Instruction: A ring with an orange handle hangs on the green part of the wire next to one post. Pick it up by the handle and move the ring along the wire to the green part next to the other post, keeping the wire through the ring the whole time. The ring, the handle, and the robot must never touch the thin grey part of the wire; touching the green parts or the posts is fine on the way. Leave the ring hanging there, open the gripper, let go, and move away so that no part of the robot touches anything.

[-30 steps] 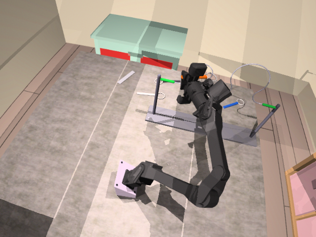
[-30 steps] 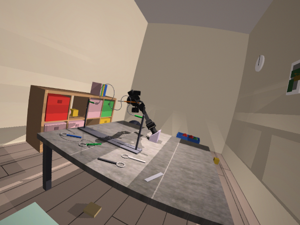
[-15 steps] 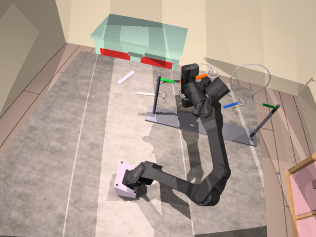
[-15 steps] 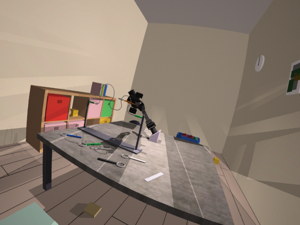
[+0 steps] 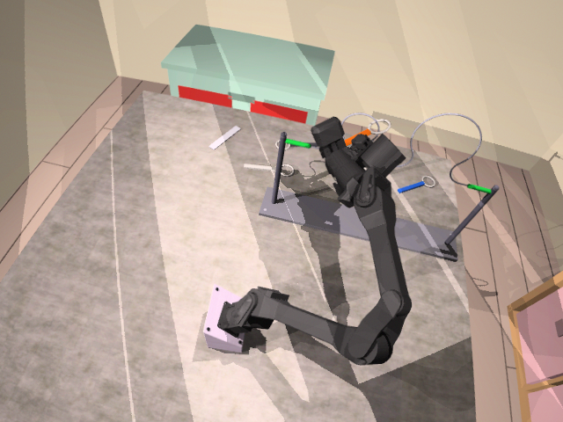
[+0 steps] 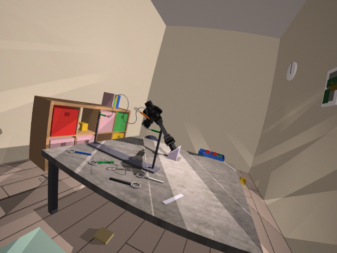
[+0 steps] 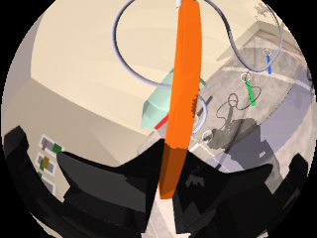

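Note:
My gripper (image 7: 166,143) is shut on the orange handle (image 5: 362,133) (image 6: 145,115) (image 7: 186,79) and holds it up between the posts. Its ring (image 5: 390,126) lies over the thin grey wire (image 5: 480,136) (image 6: 128,104) (image 7: 114,37) and appears to be around it, beyond the first hump. Whether they touch, I cannot tell; the wrist view cuts off most of the ring. One green part (image 5: 297,143) (image 6: 155,130) is at the post nearer the chest (image 5: 278,168) (image 6: 157,148); the other green part (image 5: 479,187) (image 6: 102,115) is at the far post (image 5: 471,215) (image 6: 97,127).
The dark base plate (image 5: 409,231) (image 6: 117,156) joins the posts. Loose ringed tools lie on the table: blue (image 5: 410,186) (image 6: 82,153), white (image 5: 258,167) (image 6: 155,179), green (image 6: 106,162) and black (image 6: 119,181). A white strip (image 5: 224,137) (image 6: 172,198) and a pale green chest (image 5: 254,63) are beyond.

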Controlling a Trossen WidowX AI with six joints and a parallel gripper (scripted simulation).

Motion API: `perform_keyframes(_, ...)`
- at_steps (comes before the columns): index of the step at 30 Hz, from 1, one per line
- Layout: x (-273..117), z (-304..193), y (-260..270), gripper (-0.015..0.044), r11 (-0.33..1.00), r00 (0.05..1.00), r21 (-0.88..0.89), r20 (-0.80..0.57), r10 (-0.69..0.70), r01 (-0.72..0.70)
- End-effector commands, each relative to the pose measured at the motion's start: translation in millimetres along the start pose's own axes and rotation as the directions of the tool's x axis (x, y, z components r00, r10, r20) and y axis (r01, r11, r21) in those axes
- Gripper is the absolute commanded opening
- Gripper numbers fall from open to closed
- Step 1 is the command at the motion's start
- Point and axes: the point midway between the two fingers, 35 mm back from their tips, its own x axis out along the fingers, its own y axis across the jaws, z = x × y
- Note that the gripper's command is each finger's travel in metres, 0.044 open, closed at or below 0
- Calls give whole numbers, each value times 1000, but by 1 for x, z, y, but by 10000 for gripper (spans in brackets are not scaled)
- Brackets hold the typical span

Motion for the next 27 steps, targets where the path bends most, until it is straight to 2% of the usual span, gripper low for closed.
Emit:
perform_keyframes(1,1,-1,-6,-150,995,999,-85,9,-46,47)
perform_keyframes(13,1,2,-22,-150,940,985,-296,59,-160,171)
perform_keyframes(27,-1,11,-40,-150,789,948,-526,154,-278,317)
